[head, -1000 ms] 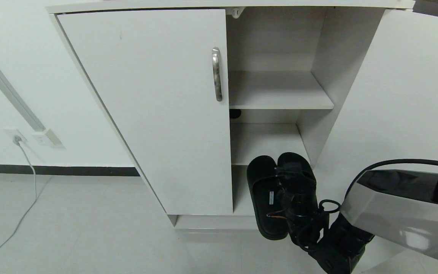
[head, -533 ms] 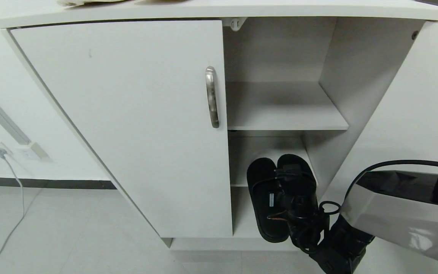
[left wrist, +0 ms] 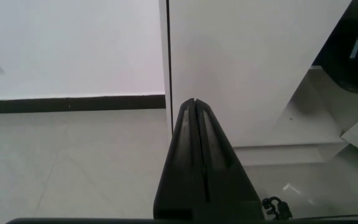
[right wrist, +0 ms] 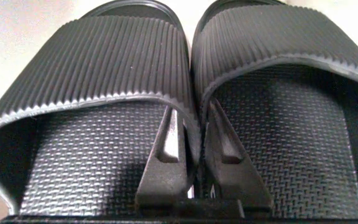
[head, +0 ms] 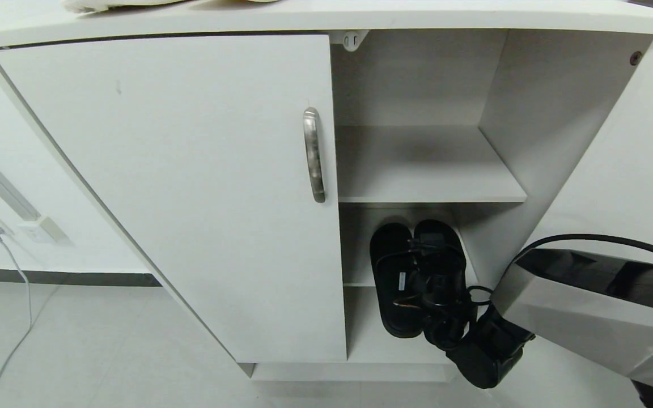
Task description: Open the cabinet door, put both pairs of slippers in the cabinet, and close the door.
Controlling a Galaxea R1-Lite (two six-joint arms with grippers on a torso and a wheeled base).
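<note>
The right hand (right wrist: 194,167) is gripping the pair of black slippers (head: 389,306), its fingers (right wrist: 166,160) pinching the two inner strap walls together. It is holding them side by side at the open right half of the cabinet (head: 496,113), toes pointing inward below the upper shelf (head: 423,164). The right door (head: 632,158) is standing open and the left door (head: 190,198) is shut. The left hand (left wrist: 194,143), fingers pressed together on nothing, is hanging above the floor (left wrist: 73,162) near the left door.
</note>
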